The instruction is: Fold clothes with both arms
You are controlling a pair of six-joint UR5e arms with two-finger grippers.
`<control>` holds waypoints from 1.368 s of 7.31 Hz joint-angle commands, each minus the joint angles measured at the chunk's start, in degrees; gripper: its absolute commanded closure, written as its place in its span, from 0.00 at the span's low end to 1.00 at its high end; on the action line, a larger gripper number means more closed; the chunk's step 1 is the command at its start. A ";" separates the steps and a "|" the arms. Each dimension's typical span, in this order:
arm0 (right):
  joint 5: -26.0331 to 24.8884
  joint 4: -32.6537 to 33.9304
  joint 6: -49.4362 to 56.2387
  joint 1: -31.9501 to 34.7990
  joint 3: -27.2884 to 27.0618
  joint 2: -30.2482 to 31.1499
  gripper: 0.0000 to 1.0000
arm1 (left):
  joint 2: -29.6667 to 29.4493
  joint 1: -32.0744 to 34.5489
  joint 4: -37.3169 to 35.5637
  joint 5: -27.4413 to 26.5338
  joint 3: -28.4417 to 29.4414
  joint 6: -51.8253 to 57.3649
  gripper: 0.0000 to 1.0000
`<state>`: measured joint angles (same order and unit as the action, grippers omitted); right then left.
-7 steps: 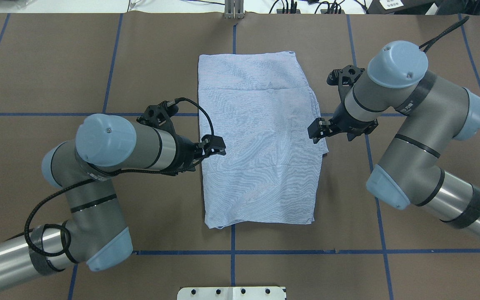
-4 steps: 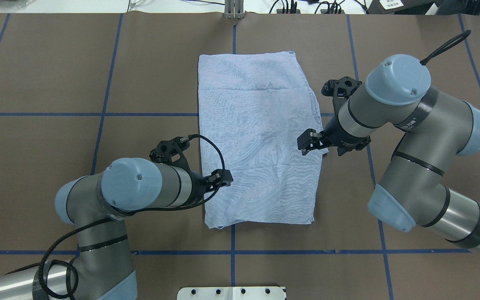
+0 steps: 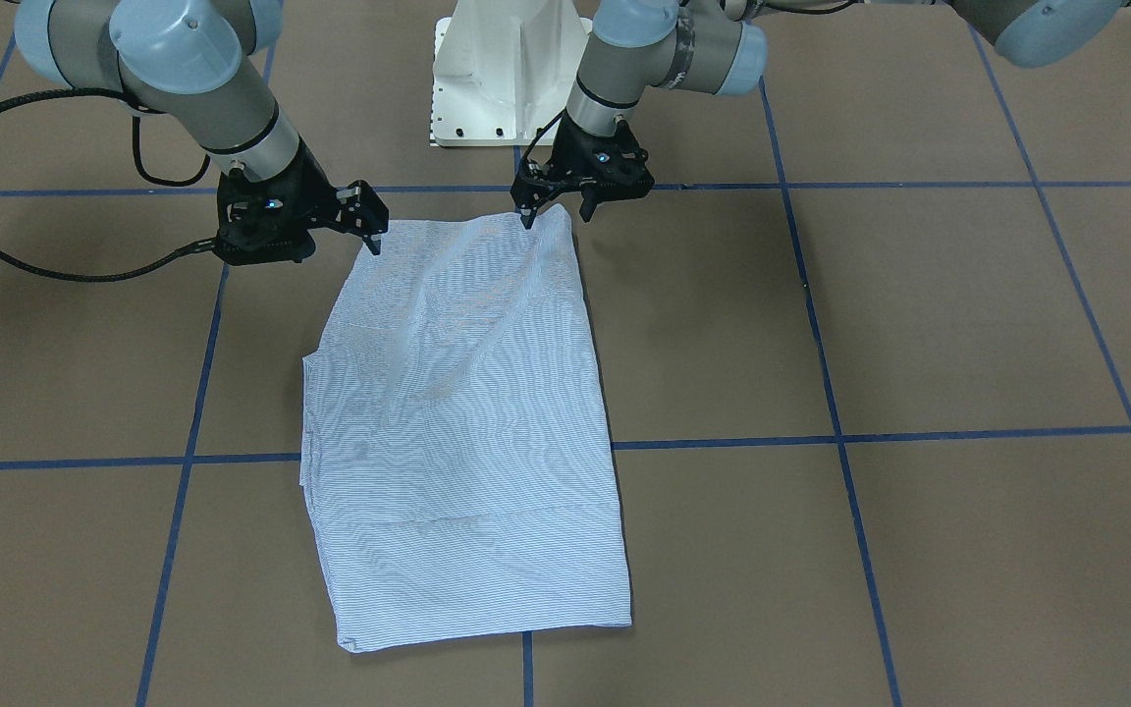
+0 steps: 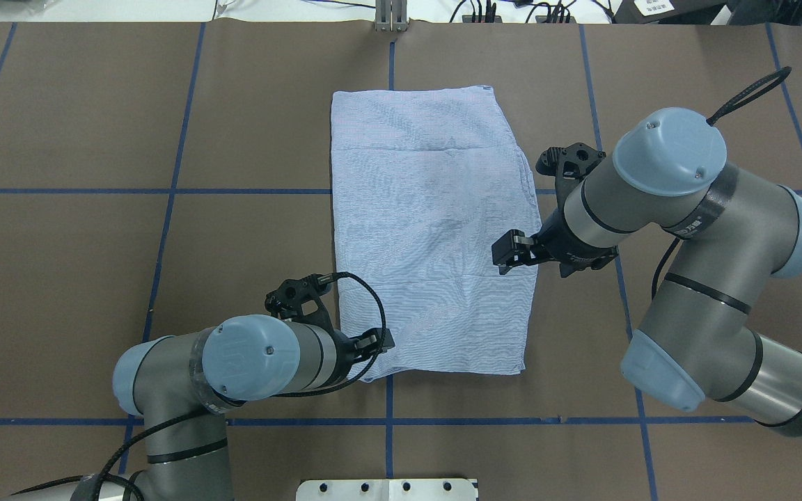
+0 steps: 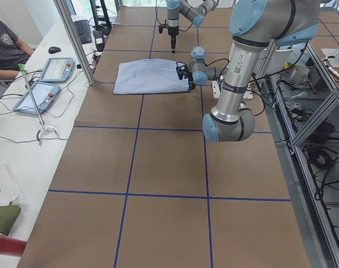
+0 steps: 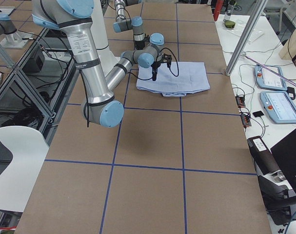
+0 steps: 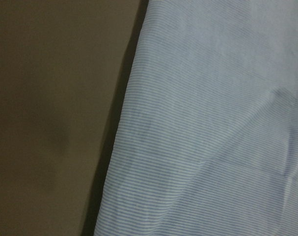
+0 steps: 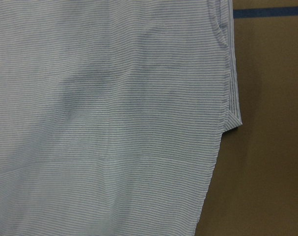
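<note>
The light blue-and-white striped shirt (image 4: pixel 429 229) lies flat on the brown table, folded into a tall rectangle; it also shows in the front view (image 3: pixel 467 422). Collar, buttons and pocket are hidden. My left gripper (image 4: pixel 381 341) is open and empty, low at the shirt's near-left corner, and shows in the front view (image 3: pixel 556 214). My right gripper (image 4: pixel 502 254) is open and empty, above the shirt's right edge near its middle, and shows in the front view (image 3: pixel 371 224). The wrist views show only the striped cloth (image 7: pixel 212 123) (image 8: pixel 114 123) and the table, no fingers.
The white pedestal base (image 4: pixel 387 489) stands at the near table edge. Blue tape lines (image 4: pixel 164 191) cross the brown table cover. Cables and plugs (image 4: pixel 484 10) lie along the far edge. A seated operator (image 5: pixel 7 44) and tablets (image 5: pixel 55 70) are at a side bench.
My left gripper moved toward the robot along the shirt's left edge, from its middle to the near-left corner. My right gripper moved a little nearer and inward over the shirt. The shirt stayed put.
</note>
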<state>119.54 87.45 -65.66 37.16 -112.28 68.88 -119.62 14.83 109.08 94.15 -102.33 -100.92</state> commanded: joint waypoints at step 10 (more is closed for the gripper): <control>-0.09 0.00 -0.17 0.02 -0.14 0.55 0.00 | -0.79 0.12 -3.08 -0.11 1.08 -0.07 0.37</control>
<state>119.48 87.45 -65.84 37.18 -112.42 69.21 -120.28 15.07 106.00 94.01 -101.32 -101.02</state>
